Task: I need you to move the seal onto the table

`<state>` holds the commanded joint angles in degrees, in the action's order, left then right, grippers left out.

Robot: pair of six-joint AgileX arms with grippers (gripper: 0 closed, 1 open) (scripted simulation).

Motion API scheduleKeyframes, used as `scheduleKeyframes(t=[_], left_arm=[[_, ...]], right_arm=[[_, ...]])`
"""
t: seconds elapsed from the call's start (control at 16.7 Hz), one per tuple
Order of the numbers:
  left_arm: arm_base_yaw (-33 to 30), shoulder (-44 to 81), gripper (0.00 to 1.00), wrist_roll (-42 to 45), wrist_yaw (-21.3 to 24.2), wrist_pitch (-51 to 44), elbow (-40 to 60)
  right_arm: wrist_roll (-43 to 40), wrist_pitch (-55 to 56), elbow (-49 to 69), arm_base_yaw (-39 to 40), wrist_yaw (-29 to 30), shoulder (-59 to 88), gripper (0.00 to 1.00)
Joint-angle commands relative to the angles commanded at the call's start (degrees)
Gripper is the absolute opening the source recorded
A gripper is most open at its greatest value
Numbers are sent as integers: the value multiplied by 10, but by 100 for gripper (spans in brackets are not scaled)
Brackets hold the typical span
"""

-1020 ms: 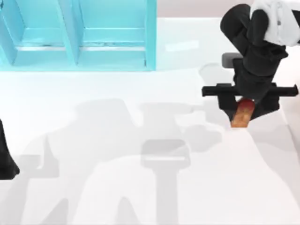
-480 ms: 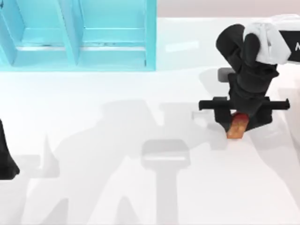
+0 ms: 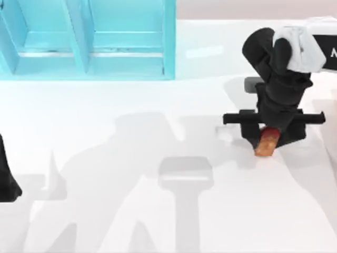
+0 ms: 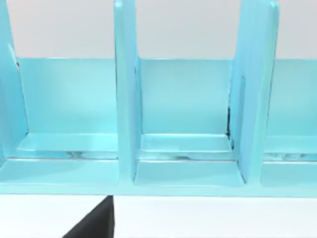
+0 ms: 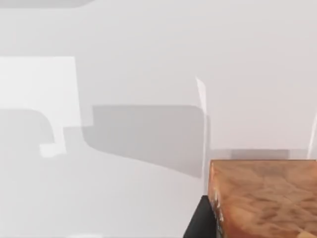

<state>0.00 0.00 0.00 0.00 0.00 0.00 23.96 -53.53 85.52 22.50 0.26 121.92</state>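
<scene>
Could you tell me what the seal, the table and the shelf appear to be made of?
Seal: possibly carved wood or stone, matte; its orange-brown surface looks mottled and grainy in the right wrist view, with a reddish top.
Table: smooth, glossy white, perhaps laminate or plastic; it carries soft reflections and shadows.
Shelf: turquoise, likely painted or plastic panels with a slight sheen.

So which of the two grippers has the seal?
The right gripper, at the table's right side, is shut on the seal. The left gripper sits parked at the left edge, away from it.
</scene>
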Motion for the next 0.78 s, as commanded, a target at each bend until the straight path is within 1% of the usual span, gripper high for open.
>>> scheduleKeyframes(t=[0.42,0.48,0.78], left_arm=[[0,0,100,0,0,0,0],[0,0,100,0,0,0,0],[0,0,100,0,0,0,0]], right_arm=[[0,0,0,0,0,0,98],[0,0,0,0,0,0,100],[0,0,0,0,0,0,100]])
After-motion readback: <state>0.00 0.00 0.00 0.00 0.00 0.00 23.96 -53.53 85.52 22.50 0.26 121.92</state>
